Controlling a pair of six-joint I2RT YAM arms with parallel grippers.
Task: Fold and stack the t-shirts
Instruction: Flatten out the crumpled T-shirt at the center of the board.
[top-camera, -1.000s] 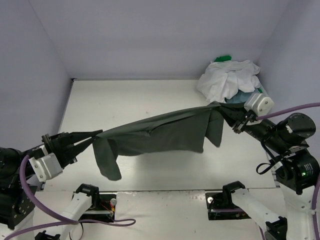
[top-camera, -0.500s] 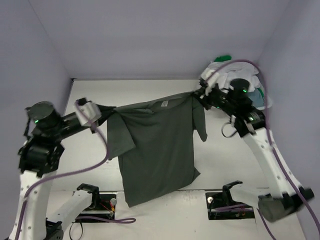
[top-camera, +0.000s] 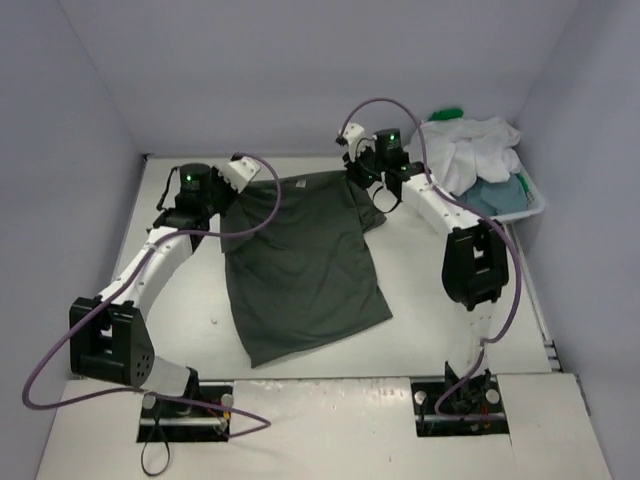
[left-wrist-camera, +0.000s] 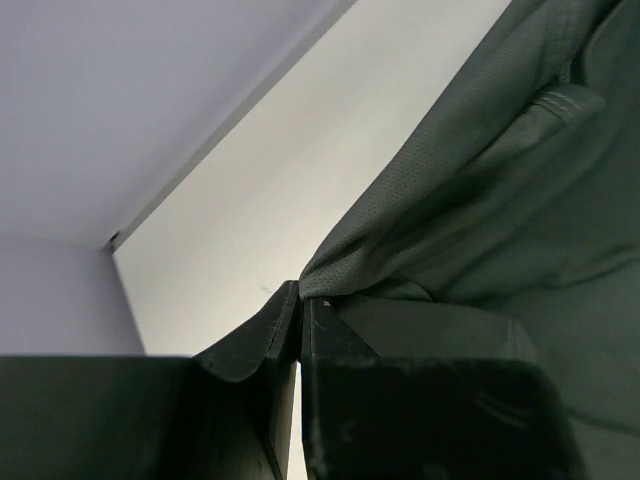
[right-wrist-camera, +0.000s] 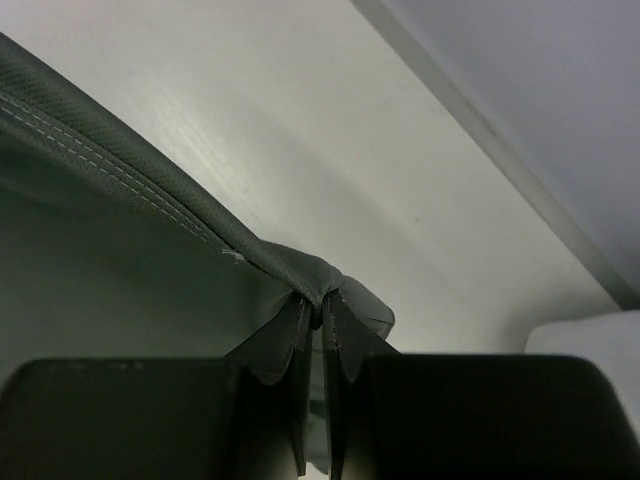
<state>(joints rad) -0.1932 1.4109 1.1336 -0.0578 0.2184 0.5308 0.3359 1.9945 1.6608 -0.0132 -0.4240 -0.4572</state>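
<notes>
The white worktop carries everything, and the dark grey t-shirt is the largest thing on it, spread out near the middle with its collar toward the far wall and its hem toward the arm bases. The hem runs slightly askew, lower on the left. Both arms reach out to the shirt's far end, one at each shoulder. To the right of the shirt and well apart from it, against the right wall, stands a white basket. It holds a rumpled white t-shirt on top, a blue-grey t-shirt showing beneath that toward the arm bases, and a scrap of bright green t-shirt peeking out behind. The left tool is clamped on the dark grey t-shirt at its left shoulder, fingertips pressed together with a bunched fold of cloth pinched between them. The right tool is likewise closed tight on the shirt's right shoulder, gripping a small knot of fabric beside a stitched seam. A small pale label sits at the shirt's collar, between the two tools.
</notes>
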